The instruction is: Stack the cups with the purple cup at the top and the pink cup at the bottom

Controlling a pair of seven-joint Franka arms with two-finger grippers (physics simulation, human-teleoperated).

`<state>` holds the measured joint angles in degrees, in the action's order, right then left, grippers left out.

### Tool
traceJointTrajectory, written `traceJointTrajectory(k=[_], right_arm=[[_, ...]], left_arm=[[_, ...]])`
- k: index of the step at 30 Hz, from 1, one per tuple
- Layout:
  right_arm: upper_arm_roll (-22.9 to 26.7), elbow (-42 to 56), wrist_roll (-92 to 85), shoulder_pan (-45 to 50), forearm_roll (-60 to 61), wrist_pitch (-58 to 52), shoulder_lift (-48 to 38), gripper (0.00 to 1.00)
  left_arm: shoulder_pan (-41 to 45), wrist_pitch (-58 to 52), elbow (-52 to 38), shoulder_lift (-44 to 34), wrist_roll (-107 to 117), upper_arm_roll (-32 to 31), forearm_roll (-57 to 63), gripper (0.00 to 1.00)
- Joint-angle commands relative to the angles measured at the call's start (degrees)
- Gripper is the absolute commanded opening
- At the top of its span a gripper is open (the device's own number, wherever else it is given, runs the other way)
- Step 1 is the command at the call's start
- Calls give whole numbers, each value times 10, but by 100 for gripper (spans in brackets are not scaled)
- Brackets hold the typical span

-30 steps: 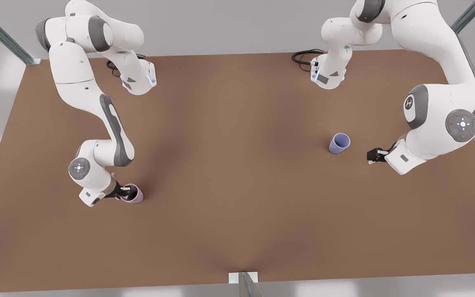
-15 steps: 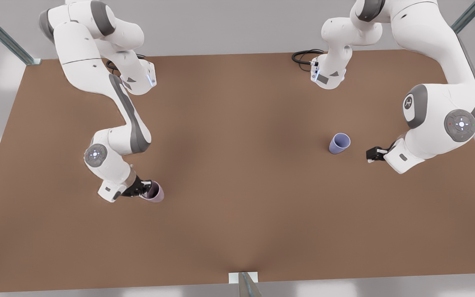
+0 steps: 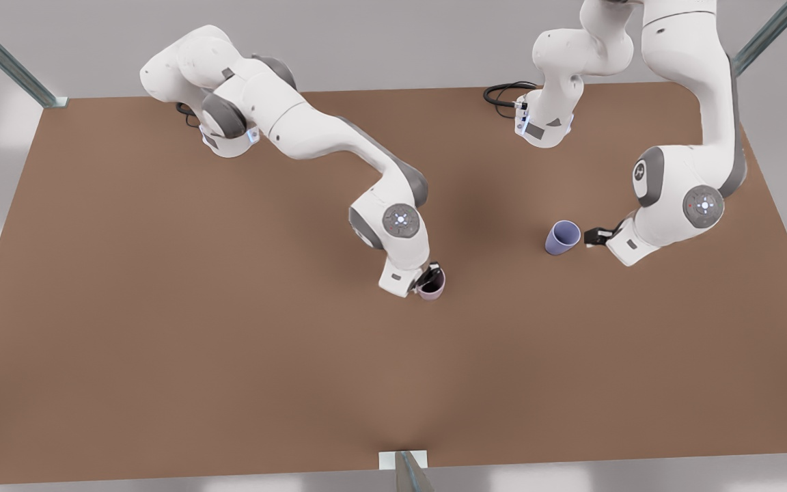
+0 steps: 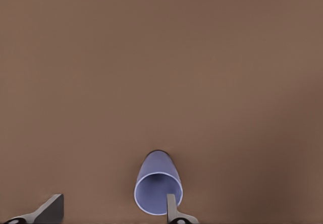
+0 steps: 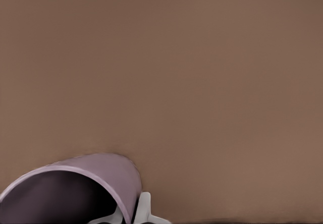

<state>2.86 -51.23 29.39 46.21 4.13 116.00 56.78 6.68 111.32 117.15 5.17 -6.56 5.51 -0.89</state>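
Cups not yet stacked, well apart on table. Right gripper clamped on pink cup wall, 1 finger inside, near table centre; likely carrying it to central stacking spot. Whether cup touches table: cannot tell. 0.5 s ago it was far toward front view's left. Purple cup upright, unmoved. Left gripper, fingers apart, just beside it, now closer; 1 fingertip over rim, lined up for rim grasp.
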Motion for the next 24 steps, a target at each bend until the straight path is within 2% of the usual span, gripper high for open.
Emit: traceJointTrajectory(k=[1,8,13,14,15,16,17,22,24], right_arm=[[8,4,341,9,-2,-24,9,21],[8,4,347,12,-2,-9,21,21],[4,3,356,13,-2,21,33,23],[4,2,356,13,-1,32,36,33],[4,1,356,13,-2,35,38,40],[4,-1,356,13,-2,34,37,52],[4,-1,356,13,-2,34,37,56],[5,-2,355,13,-1,33,36,56],[15,-15,352,21,1,25,19,63]], left_arm=[[3,145,34,-6,-20,0,0,100],[3,242,128,-5,-20,3,0,100],[3,278,212,-41,-20,10,0,100],[3,280,219,-42,-20,10,0,100],[3,287,227,-43,-20,10,0,100],[3,292,232,-43,-20,10,0,100],[3,297,244,-50,-20,10,0,100],[3,308,277,-54,-20,15,0,100],[3,333,297,-52,-20,15,0,100]])
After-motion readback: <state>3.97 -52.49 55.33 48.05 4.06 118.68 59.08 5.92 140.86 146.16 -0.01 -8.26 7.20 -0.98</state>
